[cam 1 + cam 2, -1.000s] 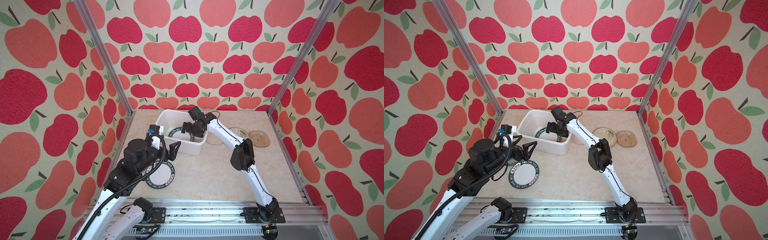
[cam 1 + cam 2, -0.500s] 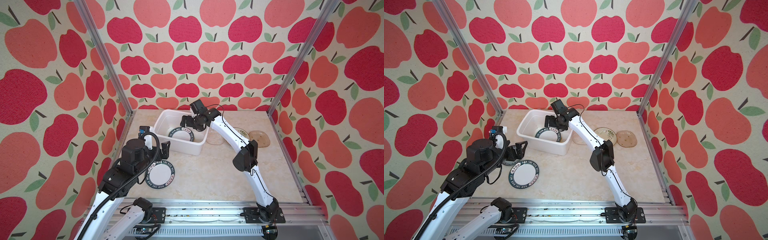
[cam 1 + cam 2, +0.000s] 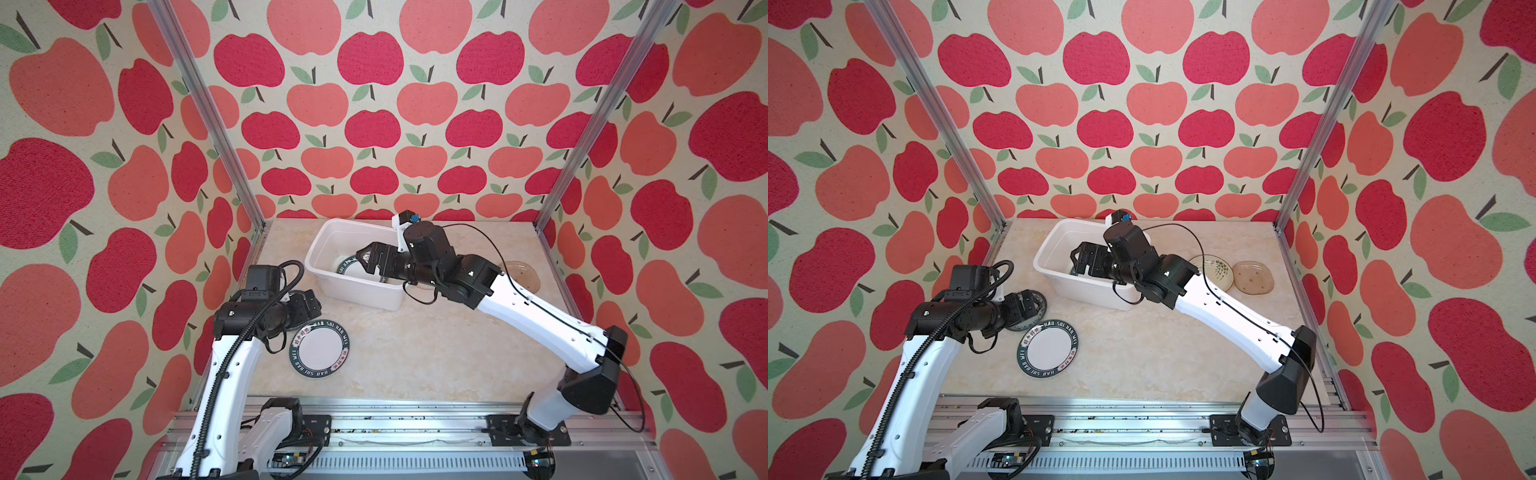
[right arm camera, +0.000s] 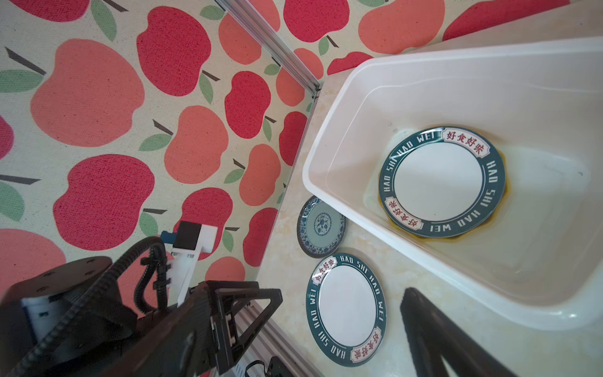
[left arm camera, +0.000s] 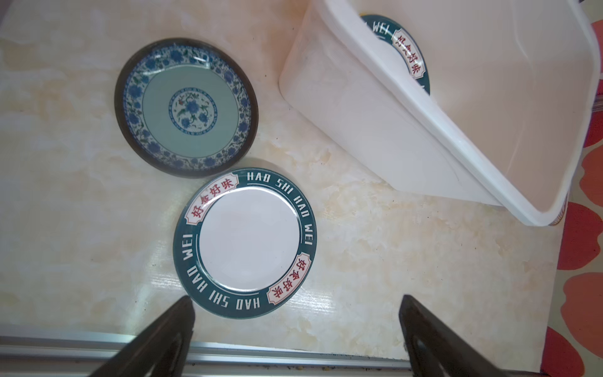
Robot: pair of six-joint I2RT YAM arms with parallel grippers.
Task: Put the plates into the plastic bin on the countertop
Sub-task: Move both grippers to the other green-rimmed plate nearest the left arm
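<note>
Gaping wide, right end effector (image 3: 366,262) hangs over the lettered plate (image 4: 440,182) in the bin (image 3: 357,291).

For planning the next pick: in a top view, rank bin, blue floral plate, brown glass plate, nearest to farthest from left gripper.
1. blue floral plate, by left gripper
2. plastic bin, behind, rightward
3. brown glass plate, far right

**Marble-look countertop (image 3: 436,365) carries 1 plastic bin (image 3: 357,289) and 5 loose plates**
The white bin stands at the far side, left of centre. At near left a white plate with a dark green lettered rim (image 3: 319,350) lies flat, face up, with a blue floral plate (image 5: 186,111) just beside it, farther left. At far right, a clear glass plate, a leaf-painted plate (image 3: 1219,270) and a brown glass plate (image 3: 1253,277) sit side by side.
</note>
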